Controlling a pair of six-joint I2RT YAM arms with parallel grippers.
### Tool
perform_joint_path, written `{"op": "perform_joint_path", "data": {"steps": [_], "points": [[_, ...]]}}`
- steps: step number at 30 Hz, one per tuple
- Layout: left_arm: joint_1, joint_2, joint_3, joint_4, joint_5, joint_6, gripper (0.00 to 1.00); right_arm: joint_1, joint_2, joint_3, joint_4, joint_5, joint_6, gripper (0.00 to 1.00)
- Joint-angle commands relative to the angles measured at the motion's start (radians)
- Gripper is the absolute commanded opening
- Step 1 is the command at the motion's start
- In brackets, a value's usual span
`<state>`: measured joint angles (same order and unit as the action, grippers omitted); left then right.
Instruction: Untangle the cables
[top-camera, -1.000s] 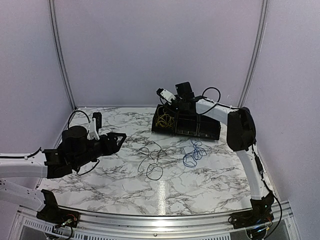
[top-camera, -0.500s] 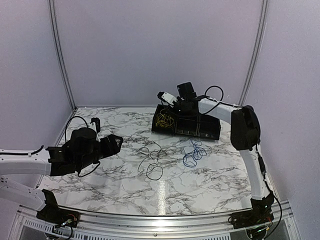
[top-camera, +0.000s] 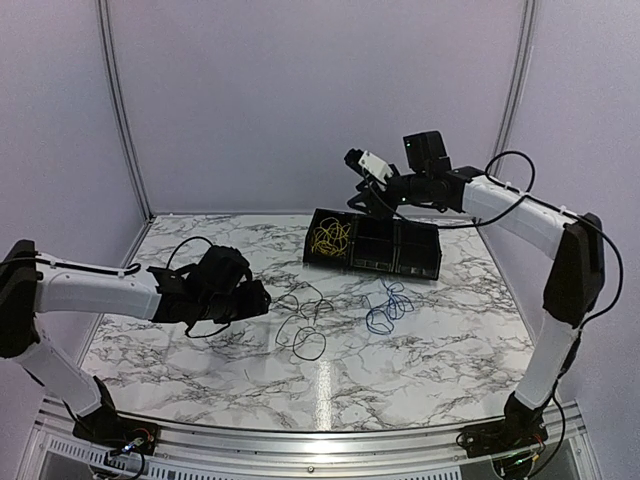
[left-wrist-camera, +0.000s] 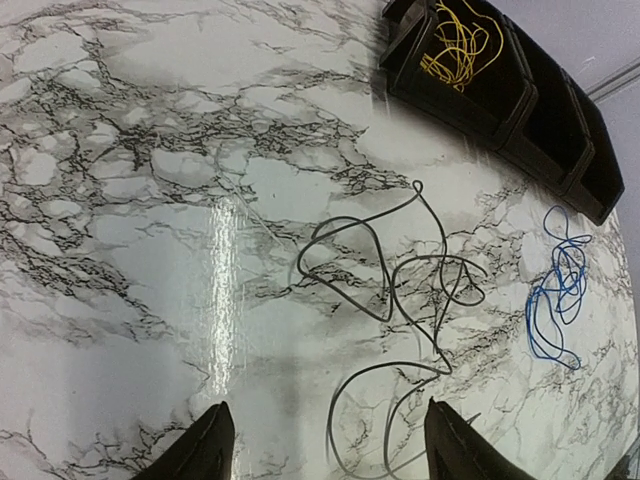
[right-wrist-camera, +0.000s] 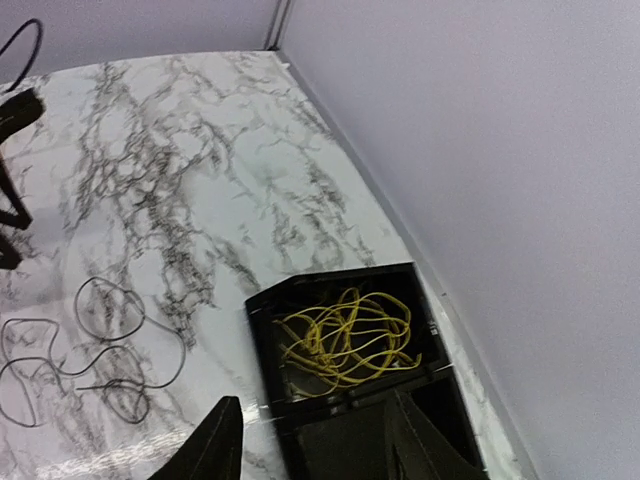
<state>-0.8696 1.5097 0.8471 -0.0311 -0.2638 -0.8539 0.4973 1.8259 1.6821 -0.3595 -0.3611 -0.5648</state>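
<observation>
The yellow cable (top-camera: 328, 238) (right-wrist-camera: 348, 338) lies bunched in the leftmost compartment of the black tray (top-camera: 420, 272). On the marble, the black cable (top-camera: 302, 318) (left-wrist-camera: 400, 285) sprawls in loose loops, and the blue cable (top-camera: 388, 305) (left-wrist-camera: 557, 295) lies apart to its right. My left gripper (top-camera: 255, 297) (left-wrist-camera: 325, 412) hovers low just left of the black cable, open and holding nothing. High above the tray's left end my right gripper (top-camera: 362, 200) (right-wrist-camera: 313, 400) is open and empty, looking down on the yellow cable.
The tray (left-wrist-camera: 520, 100) (right-wrist-camera: 262, 340) has further compartments to the right of the yellow one, dark inside. Purple walls close in the table at the back and sides, close behind the tray. The left arm's own thick black cable (top-camera: 185, 250) arcs above the table.
My right gripper has opened and risen up and to the right out of the tray, leaving the yellow cable in its compartment. The left arm has swung right toward the black cable.
</observation>
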Motion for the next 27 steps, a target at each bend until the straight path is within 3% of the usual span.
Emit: {"op": "perform_joint_path", "data": {"steps": [1, 3, 7, 10, 13, 19, 24, 27], "points": [[0.040, 0.088, 0.095, -0.047, 0.095, -0.032, 0.67, 0.056, -0.076, -0.176, -0.107, -0.100, -0.120, 0.47], [0.053, 0.134, 0.141, -0.026, 0.123, -0.007, 0.67, 0.074, -0.122, -0.250, -0.117, -0.103, -0.150, 0.46], [0.058, 0.257, 0.287, 0.015, 0.232, 0.269, 0.66, 0.083, -0.198, -0.355, -0.118, -0.108, -0.168, 0.45], [0.062, 0.380, 0.498, -0.140, 0.297, 0.524, 0.66, 0.084, -0.243, -0.405, -0.115, -0.091, -0.166, 0.45], [0.078, 0.496, 0.647, -0.288, 0.299, 0.668, 0.65, 0.081, -0.277, -0.428, -0.115, -0.071, -0.170, 0.45], [0.089, 0.645, 0.844, -0.466, 0.254, 0.793, 0.61, 0.059, -0.321, -0.455, -0.115, -0.061, -0.170, 0.46], [0.091, 0.709, 0.901, -0.494, 0.177, 0.823, 0.58, 0.043, -0.339, -0.480, -0.104, -0.055, -0.162, 0.46], [0.092, 0.747, 0.932, -0.493, 0.176, 0.832, 0.48, 0.040, -0.338, -0.487, -0.099, -0.054, -0.159, 0.46]]}}
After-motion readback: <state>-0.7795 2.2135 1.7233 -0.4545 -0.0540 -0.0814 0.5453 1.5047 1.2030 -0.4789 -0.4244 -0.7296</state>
